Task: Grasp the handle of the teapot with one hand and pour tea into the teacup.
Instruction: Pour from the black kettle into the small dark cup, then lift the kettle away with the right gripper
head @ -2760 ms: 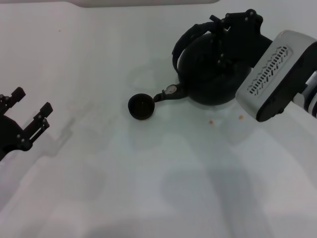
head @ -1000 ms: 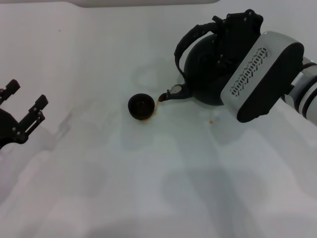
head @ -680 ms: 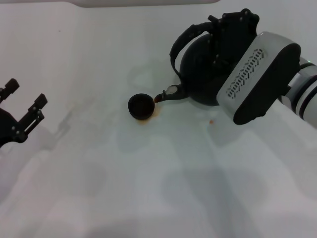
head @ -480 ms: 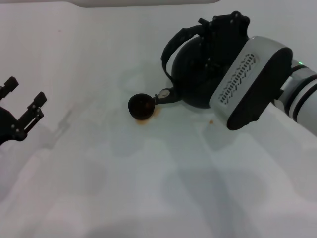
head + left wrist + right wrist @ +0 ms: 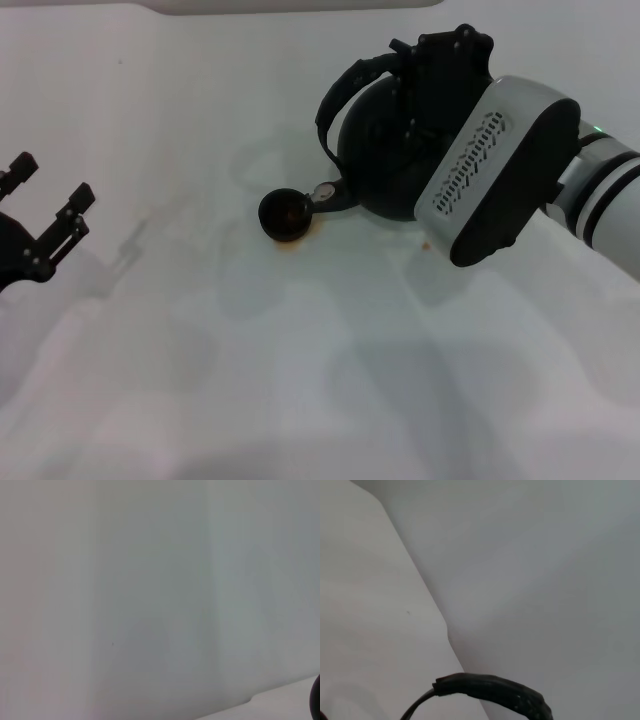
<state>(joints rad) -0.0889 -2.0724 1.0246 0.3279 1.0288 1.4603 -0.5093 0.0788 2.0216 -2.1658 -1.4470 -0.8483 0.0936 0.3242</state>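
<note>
teapot (image 5: pixel 385 165) tips in our right gripper (image 5: pixel 440 75), clamped on its handle (image 5: pixel 345 85), spout over the teacup (image 5: pixel 284 214); amber tea (image 5: pixel 300 238) stains beside it. our left gripper (image 5: pixel 45 225) waits spread wide.

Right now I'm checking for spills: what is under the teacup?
An amber tea stain spreads on the table around the teacup's near side. The table directly beneath is covered by the cup.

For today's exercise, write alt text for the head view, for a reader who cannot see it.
The right tool holds the teapot by its handle, tipped so the spout sits over the rim of the teacup; tea stains the white table beside the cup. The left tool hangs open far off at the left edge.
</note>
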